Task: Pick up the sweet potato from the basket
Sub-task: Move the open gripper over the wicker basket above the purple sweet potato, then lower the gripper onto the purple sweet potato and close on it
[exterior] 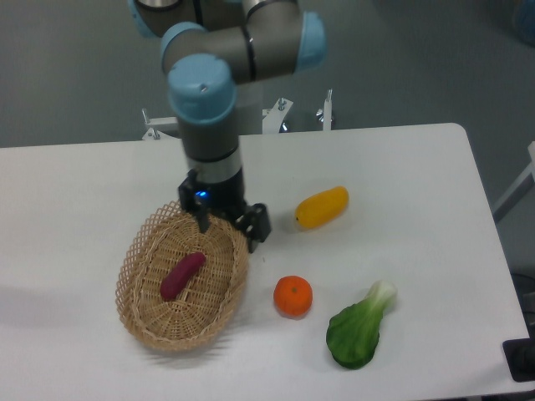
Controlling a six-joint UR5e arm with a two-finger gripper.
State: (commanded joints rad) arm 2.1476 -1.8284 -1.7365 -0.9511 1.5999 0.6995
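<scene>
The sweet potato [182,276] lies loose in the bottom of the wicker basket [139,317], slanted along the oval's length, with bare weave on every side of it, which leaves room for fingers to come down on either flank. The pincer [229,227] hangs over the basket's upper right rim, released and holding nothing, its two fingers spread apart and pointing down; it is near the tuber but not over it, and well short of touching it. That spread looks chosen for a grip across the tuber's narrow width, so the likely need is to shift down-left over the middle of the sweet potato and turn the wrist to match its slant. The yellow fruit [323,207], the orange [293,296] and the bok choy [358,329] sit apart on the white desk [75,192], outside the basket and clear of the reach.
</scene>
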